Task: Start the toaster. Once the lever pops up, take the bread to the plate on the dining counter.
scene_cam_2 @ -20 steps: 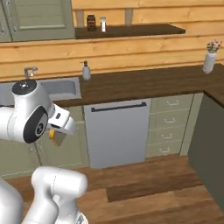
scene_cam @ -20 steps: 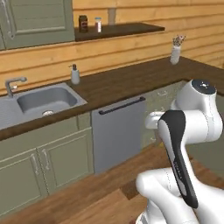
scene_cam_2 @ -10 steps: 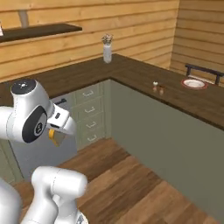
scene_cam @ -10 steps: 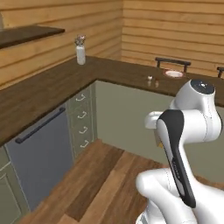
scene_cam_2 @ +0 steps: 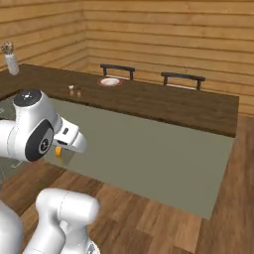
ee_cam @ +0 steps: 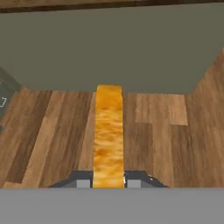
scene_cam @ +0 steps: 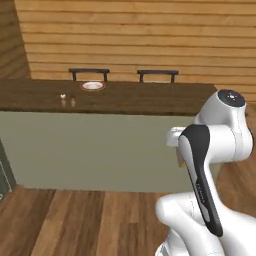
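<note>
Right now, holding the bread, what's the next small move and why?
Probably drive closer to the dining counter. The claw is shut on the bread above the wooden floor, while the plate sits across the counter top near its far edge.

place: home kitchen, dining side
walls: pale wood planks all round
floor point(scene_cam: 75, 215): brown wood boards
worktop point(scene_cam: 130, 97): long dark-brown slab, sage-grey panel below
seating: two dark stools point(scene_cam_2: 117, 68) behind it
tableware: red-rimmed plate point(scene_cam: 92, 85), two small shakers point(scene_cam: 67, 98) on the slab
</note>
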